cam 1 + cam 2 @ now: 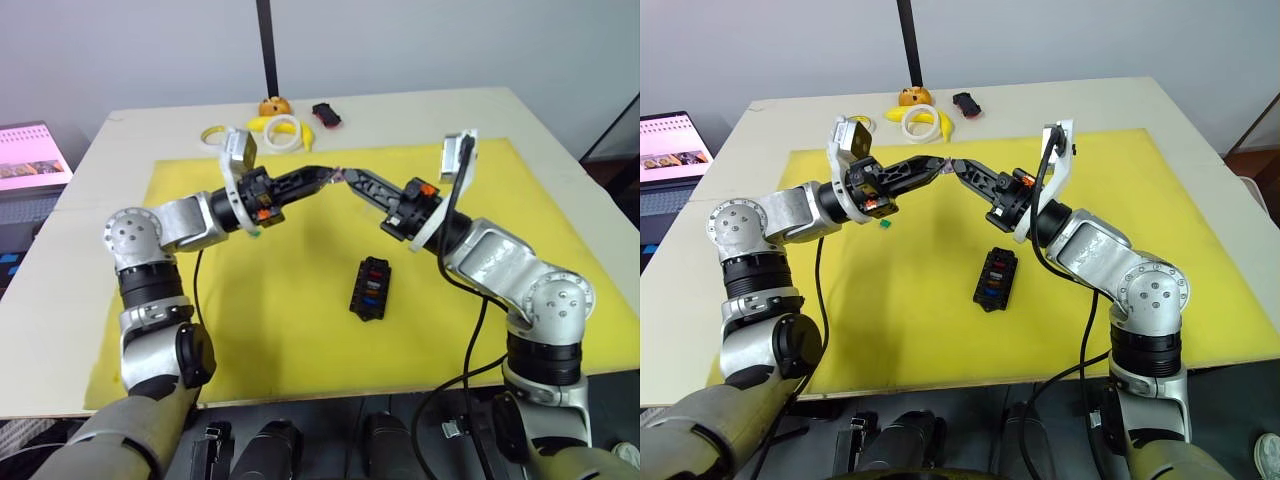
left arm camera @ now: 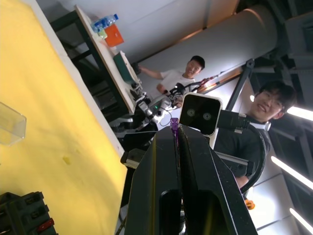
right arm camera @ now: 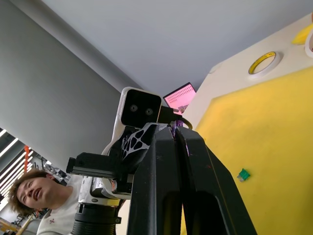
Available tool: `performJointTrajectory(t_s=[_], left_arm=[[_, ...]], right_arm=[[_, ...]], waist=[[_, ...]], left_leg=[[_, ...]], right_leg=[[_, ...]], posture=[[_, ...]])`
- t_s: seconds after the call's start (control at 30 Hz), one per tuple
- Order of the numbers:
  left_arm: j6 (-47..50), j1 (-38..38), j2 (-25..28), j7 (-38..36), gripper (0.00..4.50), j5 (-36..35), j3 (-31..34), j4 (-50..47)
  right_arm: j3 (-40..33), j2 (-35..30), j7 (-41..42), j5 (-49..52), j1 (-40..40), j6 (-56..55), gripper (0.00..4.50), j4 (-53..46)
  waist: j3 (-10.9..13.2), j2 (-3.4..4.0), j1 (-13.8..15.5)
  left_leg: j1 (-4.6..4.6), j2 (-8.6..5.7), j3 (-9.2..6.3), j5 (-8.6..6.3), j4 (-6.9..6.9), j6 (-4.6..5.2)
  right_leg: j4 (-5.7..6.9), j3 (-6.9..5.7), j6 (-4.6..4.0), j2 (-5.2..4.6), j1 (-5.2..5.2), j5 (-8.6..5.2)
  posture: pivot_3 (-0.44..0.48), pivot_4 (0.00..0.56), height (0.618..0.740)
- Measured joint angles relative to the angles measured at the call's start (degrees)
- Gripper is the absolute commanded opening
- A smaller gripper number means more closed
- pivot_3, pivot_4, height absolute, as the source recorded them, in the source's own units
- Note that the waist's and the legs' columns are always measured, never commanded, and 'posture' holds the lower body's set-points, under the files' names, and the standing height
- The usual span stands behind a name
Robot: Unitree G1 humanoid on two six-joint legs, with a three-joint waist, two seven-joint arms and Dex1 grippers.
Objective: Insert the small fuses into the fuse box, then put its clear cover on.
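Above the yellow mat [image 1: 300,330] my two grippers meet tip to tip. A small purple fuse [image 2: 174,125] sits pinched at the tips of my left gripper [image 1: 328,173], which is shut on it. My right gripper [image 1: 352,178] is shut on the same purple fuse [image 3: 177,126] from the other side. The black fuse box [image 1: 371,287] lies on the mat below them, with red and blue fuses in its slots. A green fuse [image 1: 883,226] lies loose on the mat under my left arm. The clear cover [image 2: 11,128] rests on the mat near the fuse box [image 2: 22,215].
At the table's back edge lie a white tape ring [image 1: 284,131], a yellow tape ring [image 1: 212,134], an orange object [image 1: 274,105] and a small black-and-red object [image 1: 326,114]. A laptop [image 1: 30,155] stands off the left side. People [image 2: 188,73] watch from beyond the table.
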Motion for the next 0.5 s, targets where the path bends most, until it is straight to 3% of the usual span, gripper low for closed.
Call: performJointTrajectory(t_s=[0.07, 0.23, 0.5], left_arm=[[-0.12, 0.00, -0.17, 0.56, 0.00, -0.60, -0.05, -0.03], [-0.83, -0.01, -0.50, 1.59, 0.00, -1.53, -1.26, -0.02], [-0.98, 0.00, 0.80, 1.47, 0.00, -2.82, -2.15, 0.07]], right_arm=[[-0.03, -0.26, 0.11, 0.03, 0.02, -0.19, 0.18, -0.16], [0.07, -1.13, 0.21, 1.00, 0.02, -0.85, 2.22, -0.61], [2.05, -1.74, 0.24, 1.41, 0.19, -0.90, 2.22, -0.62]], waist=[[0.00, 0.00, 0.01], [0.00, 0.00, 0.01], [0.00, 0.00, 0.00]], left_leg=[[0.00, 0.00, 0.00, 0.00, 0.00, 0.00], [0.00, 0.00, 0.00, 0.00, 0.00, 0.00], [0.00, 0.01, 0.01, 0.00, 0.00, 0.00]], right_leg=[[0.00, 0.00, 0.00, 0.00, 0.00, 0.00], [0.00, 0.01, 0.00, 0.00, 0.00, 0.00], [-0.01, 0.01, 0.00, 0.01, 0.00, 0.00]], posture=[[0.000, 0.150, 0.740], [0.000, 0.150, 0.740], [0.000, 0.150, 0.740]])
